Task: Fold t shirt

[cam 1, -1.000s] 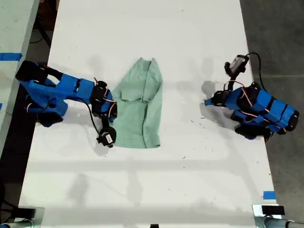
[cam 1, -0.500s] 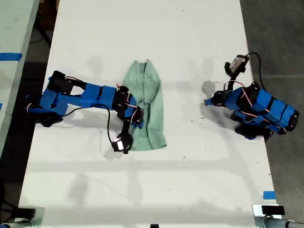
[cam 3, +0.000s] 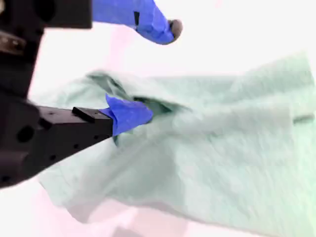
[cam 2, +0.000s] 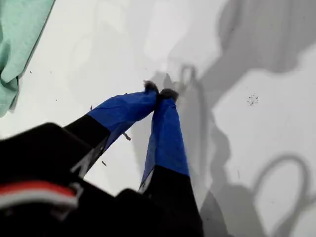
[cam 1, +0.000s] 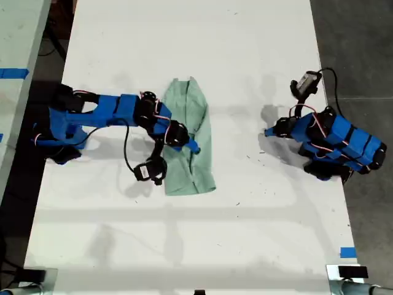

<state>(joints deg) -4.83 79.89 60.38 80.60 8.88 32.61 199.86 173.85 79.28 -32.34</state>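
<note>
Under my second tool [cam 3: 148,69] – t shirt [cam 1: 190,144], jaws apart, lower tip touching.

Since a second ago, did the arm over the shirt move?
Yes. My second tool has swept from the t shirt's edge on the exterior view's left across it, away from the table's edge on that side.

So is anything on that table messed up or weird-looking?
Nothing spilled or broken. The t shirt lies a bit crooked and wrinkled, narrowed to a strip on the white table, with my second end effector, open, over it. Small dark specks dot the table.
</note>
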